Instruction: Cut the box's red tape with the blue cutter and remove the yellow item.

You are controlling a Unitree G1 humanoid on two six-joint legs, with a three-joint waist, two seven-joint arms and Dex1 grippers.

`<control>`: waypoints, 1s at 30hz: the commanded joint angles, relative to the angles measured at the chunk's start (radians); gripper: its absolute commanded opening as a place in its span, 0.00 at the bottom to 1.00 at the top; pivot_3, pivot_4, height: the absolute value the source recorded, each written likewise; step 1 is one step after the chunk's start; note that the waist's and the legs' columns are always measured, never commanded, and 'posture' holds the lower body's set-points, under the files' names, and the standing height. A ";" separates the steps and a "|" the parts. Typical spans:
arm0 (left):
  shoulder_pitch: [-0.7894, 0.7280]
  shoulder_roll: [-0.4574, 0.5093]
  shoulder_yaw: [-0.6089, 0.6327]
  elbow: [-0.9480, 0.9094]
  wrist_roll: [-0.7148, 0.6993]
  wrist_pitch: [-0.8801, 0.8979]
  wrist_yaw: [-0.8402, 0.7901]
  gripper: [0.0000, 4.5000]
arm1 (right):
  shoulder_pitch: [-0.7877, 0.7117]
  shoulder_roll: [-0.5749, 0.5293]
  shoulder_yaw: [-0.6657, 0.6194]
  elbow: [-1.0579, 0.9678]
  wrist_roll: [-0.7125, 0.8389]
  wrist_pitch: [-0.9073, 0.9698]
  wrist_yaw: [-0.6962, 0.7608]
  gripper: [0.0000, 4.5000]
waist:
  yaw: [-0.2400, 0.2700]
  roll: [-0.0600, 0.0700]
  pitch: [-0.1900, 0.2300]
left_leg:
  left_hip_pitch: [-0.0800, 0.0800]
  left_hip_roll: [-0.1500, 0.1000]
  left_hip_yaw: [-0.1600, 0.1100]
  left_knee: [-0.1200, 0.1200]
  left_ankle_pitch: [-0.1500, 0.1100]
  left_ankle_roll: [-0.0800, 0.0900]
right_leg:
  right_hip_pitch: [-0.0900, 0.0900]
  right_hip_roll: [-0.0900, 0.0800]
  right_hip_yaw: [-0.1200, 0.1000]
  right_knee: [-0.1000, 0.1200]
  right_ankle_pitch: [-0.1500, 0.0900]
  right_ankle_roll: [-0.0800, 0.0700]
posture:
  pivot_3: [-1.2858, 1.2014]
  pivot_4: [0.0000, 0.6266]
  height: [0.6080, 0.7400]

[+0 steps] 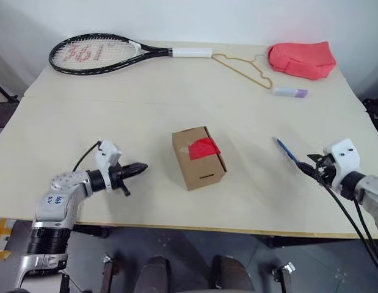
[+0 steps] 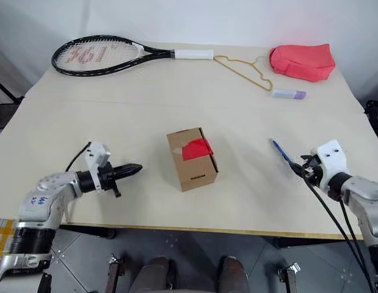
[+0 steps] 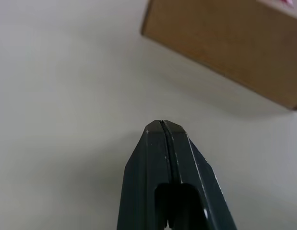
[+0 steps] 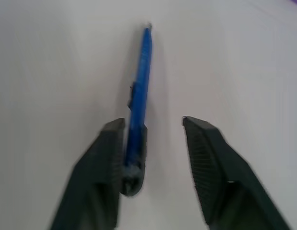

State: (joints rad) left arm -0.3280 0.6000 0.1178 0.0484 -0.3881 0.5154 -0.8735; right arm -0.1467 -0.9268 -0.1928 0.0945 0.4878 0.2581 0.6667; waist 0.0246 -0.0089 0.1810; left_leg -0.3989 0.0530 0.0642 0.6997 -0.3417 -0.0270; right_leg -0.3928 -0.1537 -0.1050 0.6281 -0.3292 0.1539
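Note:
The small brown cardboard box (image 1: 198,157) stands in the middle of the table with a slot in its near side. The wrinkled red tape (image 1: 204,148) lies across its top. My left gripper (image 1: 141,166) is shut and empty, a short way left of the box and pointing at it. The blue cutter (image 4: 141,81) lies on the table at the right, its near end against one finger of my open right gripper (image 1: 305,168). The other finger stands apart from it. The yellow item is on the floor beside my left arm.
A tennis racket (image 1: 103,55) lies at the table's back left. A wire hanger (image 1: 243,67), a red fabric pouch (image 1: 301,60) and a white-and-purple tube (image 1: 289,92) are at the back right. The table's front edge (image 1: 176,227) runs close below both grippers.

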 commanded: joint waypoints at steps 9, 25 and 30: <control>-0.083 -0.119 -0.102 -0.067 0.028 0.042 0.128 0.00 | -0.127 0.102 0.183 -0.213 -0.166 -0.045 0.089 0.26 | -0.001 0.000 0.000 | 0.010 0.000 0.000 -0.002 0.000 0.000 | 0.008 0.000 0.001 0.000 0.000 0.000 | 0.52 0.24 1.00; -0.107 -0.083 -0.158 -0.093 -0.002 0.197 0.060 0.00 | -0.229 0.456 0.478 -0.210 -0.331 0.023 0.096 0.01 | -0.007 0.000 -0.001 | 0.010 0.000 0.001 -0.004 0.000 -0.001 | 0.006 0.000 0.001 0.001 0.001 0.001 | 0.52 0.24 1.00; -0.036 -0.031 -0.132 -0.158 -0.012 0.226 0.052 0.00 | -0.166 0.463 0.499 -0.292 -0.331 0.137 0.083 0.01 | -0.014 0.000 -0.001 | 0.010 0.000 0.001 -0.005 0.000 -0.001 | 0.006 0.000 0.001 0.001 0.001 0.001 | 0.52 0.24 1.00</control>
State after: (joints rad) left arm -0.3862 0.5587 -0.0171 -0.0685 -0.3819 0.7295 -0.8033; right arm -0.3374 -0.4710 0.2785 -0.1458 0.1468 0.3478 0.7432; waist 0.0103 -0.0087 0.1800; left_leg -0.3887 0.0533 0.0647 0.6947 -0.3416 -0.0281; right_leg -0.3867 -0.1532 -0.1037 0.6294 -0.3282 0.1545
